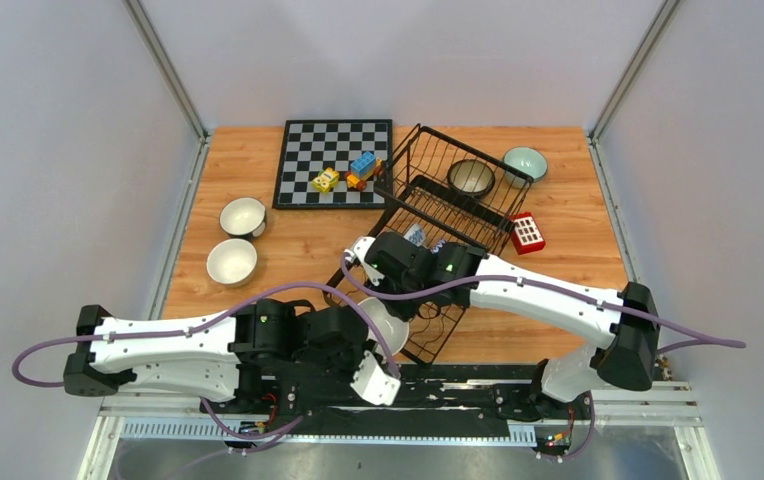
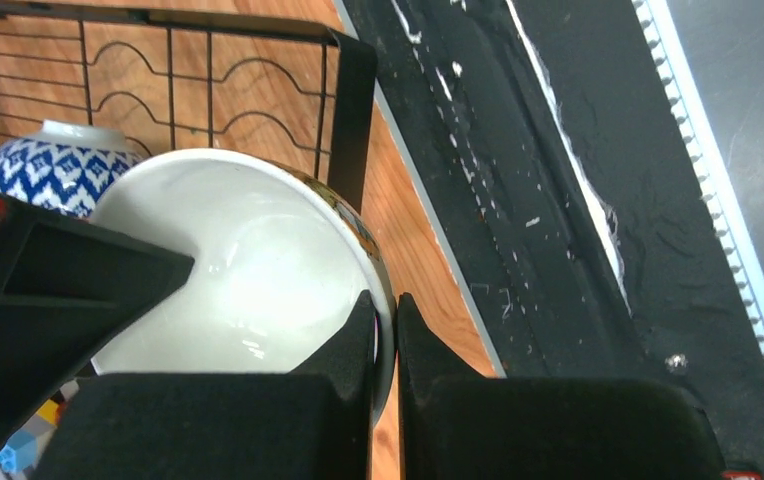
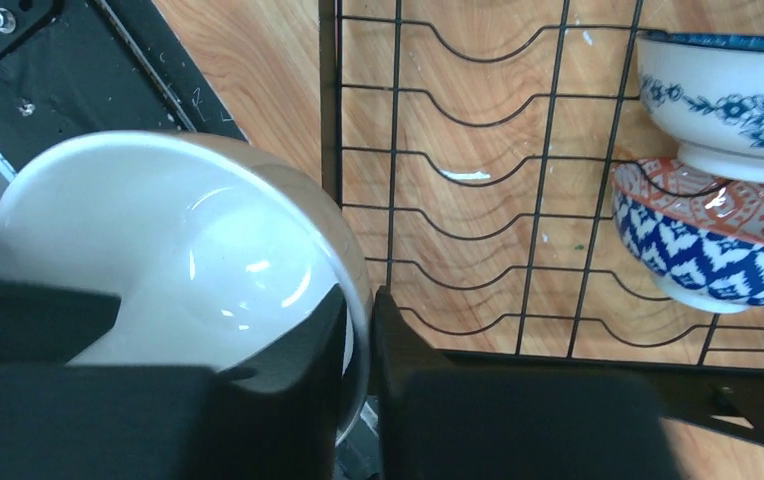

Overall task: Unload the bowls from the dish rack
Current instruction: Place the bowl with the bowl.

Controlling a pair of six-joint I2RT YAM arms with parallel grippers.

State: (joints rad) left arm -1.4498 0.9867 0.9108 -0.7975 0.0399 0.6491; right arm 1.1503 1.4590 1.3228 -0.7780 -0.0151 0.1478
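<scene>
A bowl with a white inside (image 1: 386,326) hangs over the near corner of the black wire dish rack (image 1: 448,215), gripped from both sides. My left gripper (image 2: 386,330) is shut on its rim, one finger inside and one outside the bowl (image 2: 238,270). My right gripper (image 3: 358,335) pinches the opposite rim of the same bowl (image 3: 178,240) in the same way. In the rack lie a blue-and-white patterned bowl (image 3: 708,250), a floral blue-rimmed bowl (image 3: 728,100) and a dark bowl (image 1: 471,177).
Two pale bowls (image 1: 243,215) (image 1: 231,261) stand on the table at the left, a mint bowl (image 1: 525,163) behind the rack. A chessboard (image 1: 308,190) carries toy blocks (image 1: 353,172). A red block (image 1: 526,232) lies right of the rack. The black base rail (image 2: 558,200) runs along the near edge.
</scene>
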